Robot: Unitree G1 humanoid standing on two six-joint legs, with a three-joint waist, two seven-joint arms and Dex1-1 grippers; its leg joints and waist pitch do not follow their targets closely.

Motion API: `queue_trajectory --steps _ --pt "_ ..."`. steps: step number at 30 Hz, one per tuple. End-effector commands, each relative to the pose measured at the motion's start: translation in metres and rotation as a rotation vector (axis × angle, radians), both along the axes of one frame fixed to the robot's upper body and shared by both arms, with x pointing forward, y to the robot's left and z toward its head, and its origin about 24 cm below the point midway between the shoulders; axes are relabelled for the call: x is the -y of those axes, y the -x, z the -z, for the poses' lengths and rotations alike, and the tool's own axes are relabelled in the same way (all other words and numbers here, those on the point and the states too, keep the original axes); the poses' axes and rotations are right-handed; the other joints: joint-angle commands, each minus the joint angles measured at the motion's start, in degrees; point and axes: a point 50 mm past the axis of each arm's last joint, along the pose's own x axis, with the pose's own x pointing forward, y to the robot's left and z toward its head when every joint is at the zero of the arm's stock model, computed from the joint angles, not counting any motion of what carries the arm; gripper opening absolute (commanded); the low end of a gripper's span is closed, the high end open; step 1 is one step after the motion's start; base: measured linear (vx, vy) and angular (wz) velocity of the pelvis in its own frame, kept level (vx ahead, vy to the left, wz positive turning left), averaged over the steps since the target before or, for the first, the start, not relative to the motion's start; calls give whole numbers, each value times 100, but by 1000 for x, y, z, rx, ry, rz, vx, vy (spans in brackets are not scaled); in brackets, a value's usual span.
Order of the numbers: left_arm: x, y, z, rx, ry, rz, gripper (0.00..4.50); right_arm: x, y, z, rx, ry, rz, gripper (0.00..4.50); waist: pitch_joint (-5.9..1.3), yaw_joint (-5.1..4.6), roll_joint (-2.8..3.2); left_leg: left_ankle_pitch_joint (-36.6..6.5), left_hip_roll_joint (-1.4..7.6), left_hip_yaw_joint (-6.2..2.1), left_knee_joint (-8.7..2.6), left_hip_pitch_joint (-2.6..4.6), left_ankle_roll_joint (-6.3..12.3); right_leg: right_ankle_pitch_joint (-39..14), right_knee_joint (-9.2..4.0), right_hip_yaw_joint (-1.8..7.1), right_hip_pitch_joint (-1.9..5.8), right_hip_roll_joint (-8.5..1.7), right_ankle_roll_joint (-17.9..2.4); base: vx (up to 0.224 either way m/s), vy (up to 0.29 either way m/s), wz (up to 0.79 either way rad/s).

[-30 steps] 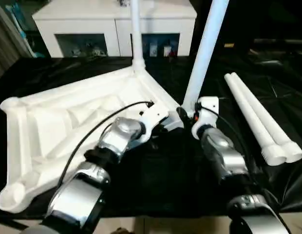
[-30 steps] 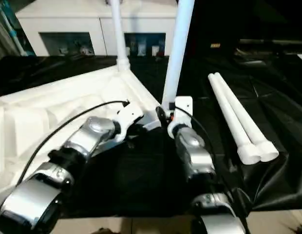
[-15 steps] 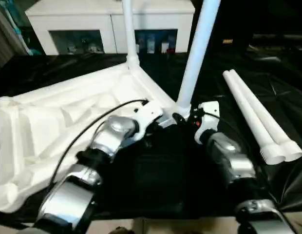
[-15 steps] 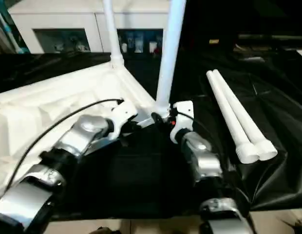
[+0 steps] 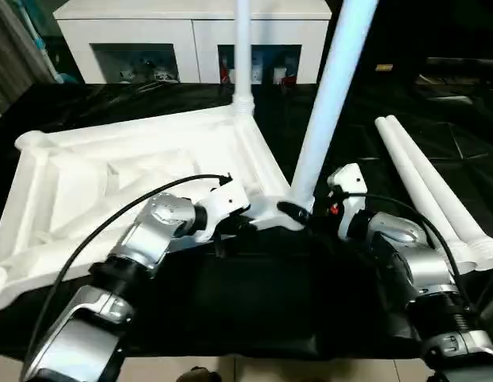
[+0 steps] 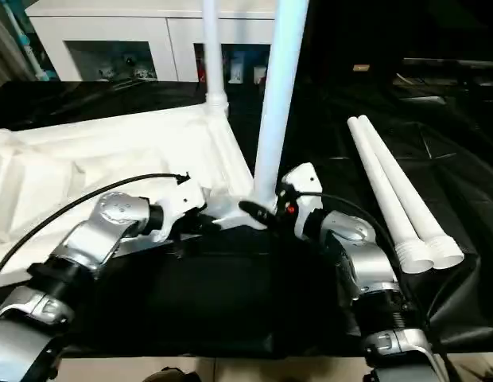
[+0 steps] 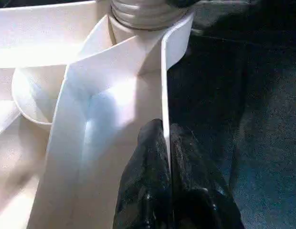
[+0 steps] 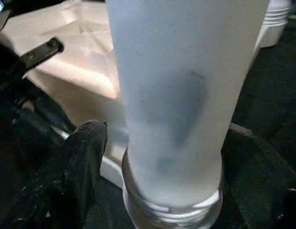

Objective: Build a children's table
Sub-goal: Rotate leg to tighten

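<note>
— So how does the table top (image 5: 135, 171) look?
— White, upside down on the black bench (image 5: 262, 302), ribs up; two legs (image 5: 330, 99) stand at its right corners, two spare legs (image 5: 433, 191) lie near the bench's right edge.
— And the grippers?
— Left gripper (image 7: 165, 157) pinches the top's rim. Right gripper's (image 8: 162, 152) fingers straddle the near leg, which stands much as before.

White cabinet (image 5: 191, 32), black cloth (image 5: 254, 294)
</note>
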Motion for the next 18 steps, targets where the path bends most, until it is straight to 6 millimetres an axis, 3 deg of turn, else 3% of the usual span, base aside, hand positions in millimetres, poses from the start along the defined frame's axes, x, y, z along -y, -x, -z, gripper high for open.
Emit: queue_trajectory --steps 1,18 --pt "6 5 1 -8 13 58 0 -3 4 0 4 18 -47 376 -336 -2 -77 -693 580 -257 -537 181 580 14 -302 217 220 -365 -1519 0 0 0" --pt "3 5 -1 -11 12 56 0 -4 5 7 -3 37 -70 259 -356 5 -73 -518 570 -250 -502 178 662 237 -273 211 239 -371 -1611 0 0 0"
